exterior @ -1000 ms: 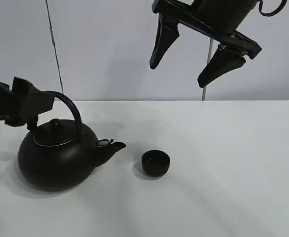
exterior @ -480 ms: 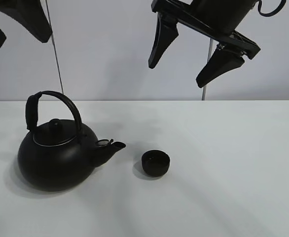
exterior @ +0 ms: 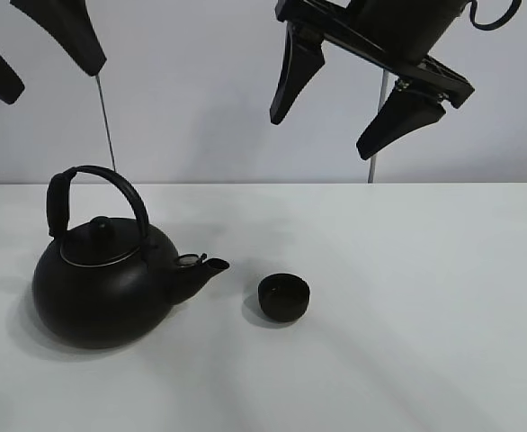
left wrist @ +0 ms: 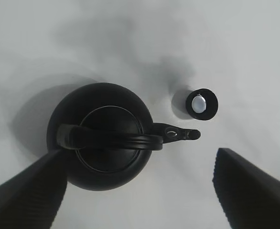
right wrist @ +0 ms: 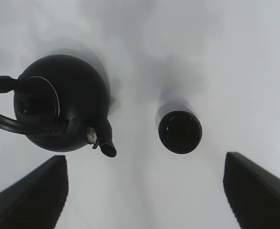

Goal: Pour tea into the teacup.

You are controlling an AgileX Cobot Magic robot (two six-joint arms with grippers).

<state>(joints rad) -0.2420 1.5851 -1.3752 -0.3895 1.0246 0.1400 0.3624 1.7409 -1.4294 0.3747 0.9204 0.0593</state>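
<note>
Teapot [exterior: 104, 292]: big, round, squat body, matte black with a slightly rough cast-iron look. Arched handle [exterior: 97, 193] stands upright over the lid, with a thicker wrapped grip on the side away from the spout. Lid [left wrist: 110, 138] is a flat disc with a small knob, a thin pale ring showing at its seam. Short spout [exterior: 205, 267] points toward the teacup, with a small shiny bit at its base. What's inside the pot can't be seen, lid is on.

Teacup [exterior: 284, 297]: small matte-black bowl, no handle, round rim. Sits upright on the table, just beside the spout tip but not touching it, roughly mid-table and toward the front edge. Teapot sits on the left side of the table, same depth. In the left wrist view the teacup [left wrist: 201, 104] shows a bright pale glint in its middle; can't tell whether that's liquid or a reflection off the bottom. In the right wrist view the cup interior [right wrist: 179, 131] just reads dark.

Table [exterior: 425, 342]: plain white, smooth, matte, soft shadows only.

Left gripper [exterior: 39, 49]: high above the teapot, near the table's left edge, fingers spread wide, holding nothing. Fingers are black, wedge-shaped, with a fine ribbed texture visible in the wrist view.

Right gripper [exterior: 340, 108]: high above the middle of the table, toward the back edge, jaws wide apart, empty. Same black tapered fingers [exterior: 292, 76].
</note>
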